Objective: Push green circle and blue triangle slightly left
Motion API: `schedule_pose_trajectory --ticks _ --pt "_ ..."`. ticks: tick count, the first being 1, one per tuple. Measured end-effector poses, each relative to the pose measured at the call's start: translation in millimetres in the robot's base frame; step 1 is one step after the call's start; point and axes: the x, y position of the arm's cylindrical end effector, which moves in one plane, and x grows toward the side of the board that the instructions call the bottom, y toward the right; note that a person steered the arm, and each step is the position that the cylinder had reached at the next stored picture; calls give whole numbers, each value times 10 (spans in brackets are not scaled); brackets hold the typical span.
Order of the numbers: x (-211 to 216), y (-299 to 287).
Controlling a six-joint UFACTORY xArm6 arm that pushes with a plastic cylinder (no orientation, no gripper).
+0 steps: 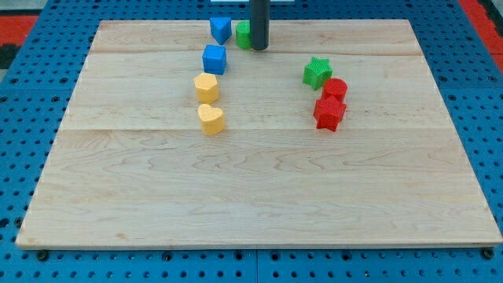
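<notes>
Pale wood is what I see first: the bench [259, 196] is a light plank board lying on a blue pegboard [31, 94]. I take the green circle [243, 34] as my landmark; it sits near the board's top edge. Down and to the view's left of it lie two yellow blocks, a yellow heart [211, 119] lowest and a yellow hexagon-like block [207, 86] just above that. A blue cube [214, 59] is closer to the circle, below and left of it. The blue triangle [220, 29] stands just left of the circle, very near it; I cannot tell if they touch. My tip [259, 47] is at the circle's right side, the dark rod hiding part of it. There is no hand on this arm, only the rod, so nothing opens or closes. Well to the right and below the circle are a green star [317, 72], a red round block [335, 89] and a red star [329, 113], clustered close together.
</notes>
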Motion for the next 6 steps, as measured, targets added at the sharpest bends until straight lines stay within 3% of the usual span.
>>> schedule_pose_trajectory --ticks 1,2,5,6 --pt "-88 298" --pt "-199 41" --pt "-122 -1529" --pt "56 -1737"
